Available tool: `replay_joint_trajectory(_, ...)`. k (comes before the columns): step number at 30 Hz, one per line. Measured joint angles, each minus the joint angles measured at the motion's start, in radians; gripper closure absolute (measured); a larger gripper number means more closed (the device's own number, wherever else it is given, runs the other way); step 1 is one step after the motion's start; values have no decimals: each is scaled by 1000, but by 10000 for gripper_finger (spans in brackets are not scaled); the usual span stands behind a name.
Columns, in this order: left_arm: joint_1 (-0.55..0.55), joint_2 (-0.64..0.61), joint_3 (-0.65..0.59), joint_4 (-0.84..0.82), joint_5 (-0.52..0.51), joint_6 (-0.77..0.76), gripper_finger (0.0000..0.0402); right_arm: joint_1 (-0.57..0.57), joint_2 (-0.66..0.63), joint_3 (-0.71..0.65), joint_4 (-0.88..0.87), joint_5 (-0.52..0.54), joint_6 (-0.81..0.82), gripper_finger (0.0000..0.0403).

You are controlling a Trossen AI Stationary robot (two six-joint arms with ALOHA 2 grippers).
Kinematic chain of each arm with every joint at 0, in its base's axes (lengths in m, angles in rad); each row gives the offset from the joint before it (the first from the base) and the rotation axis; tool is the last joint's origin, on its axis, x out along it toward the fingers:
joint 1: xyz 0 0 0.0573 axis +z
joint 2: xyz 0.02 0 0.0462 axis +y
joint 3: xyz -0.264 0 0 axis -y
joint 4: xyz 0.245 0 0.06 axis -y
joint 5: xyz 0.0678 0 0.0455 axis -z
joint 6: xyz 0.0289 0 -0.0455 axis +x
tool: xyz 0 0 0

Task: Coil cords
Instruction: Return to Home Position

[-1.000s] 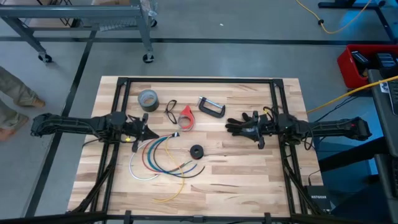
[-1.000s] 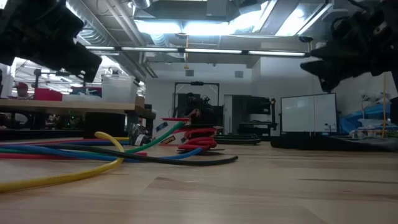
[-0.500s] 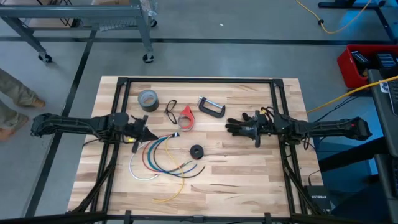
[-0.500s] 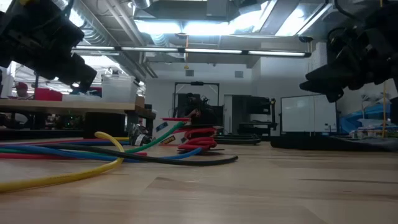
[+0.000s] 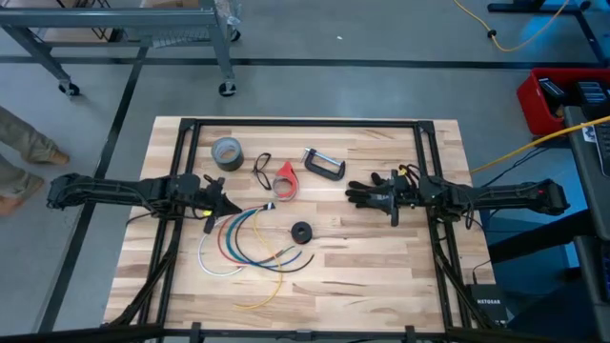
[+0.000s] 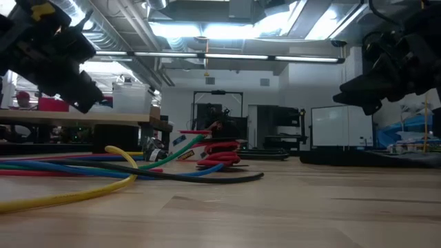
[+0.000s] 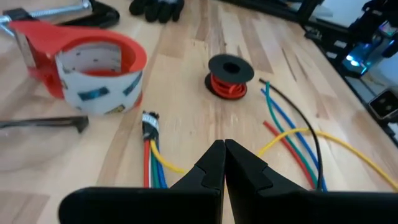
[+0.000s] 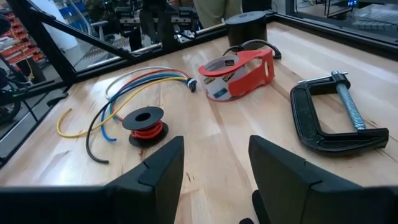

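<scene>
Item count on the wooden table (image 5: 381,276): one black spool (image 5: 302,232), one red wire (image 7: 227,86), one fanned bundle of coloured wires (image 5: 236,243), one grey tape roll (image 5: 226,152), one red tape dispenser (image 5: 286,179), one C-clamp (image 5: 324,164), one pair of glasses (image 5: 260,169), one black glove. The spool lies flat near the table centre, hole up. The red wire is wound around its core between the two black flanges, and the spool is the only item carrying another. The bundle lies just left of the spool, with its joined end toward the dispenser and its loose ends spreading toward the near edge, some ending near the spool. Tape roll, glasses, dispenser and clamp form a row on the far side, apart from the spool. The left gripper (image 7: 224,148) hovers above the far-left part of the bundle, jaws closed tip to tip and empty; the bundle lies between it and the spool. The right gripper (image 8: 214,158) hovers right of the spool and slightly farther, jaws about half open and empty
</scene>
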Motion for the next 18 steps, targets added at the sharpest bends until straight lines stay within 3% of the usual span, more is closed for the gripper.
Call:
replay_joint_trajectory(10, 0, -9, 0, -107, 0, 4, 398, 0, -4, 1, -8, -1, 0, 217)
replay_joint_trajectory(18, -1, -182, 3, -146, -1, 4, 398, 0, -132, 2, -84, -1, 0, 217)
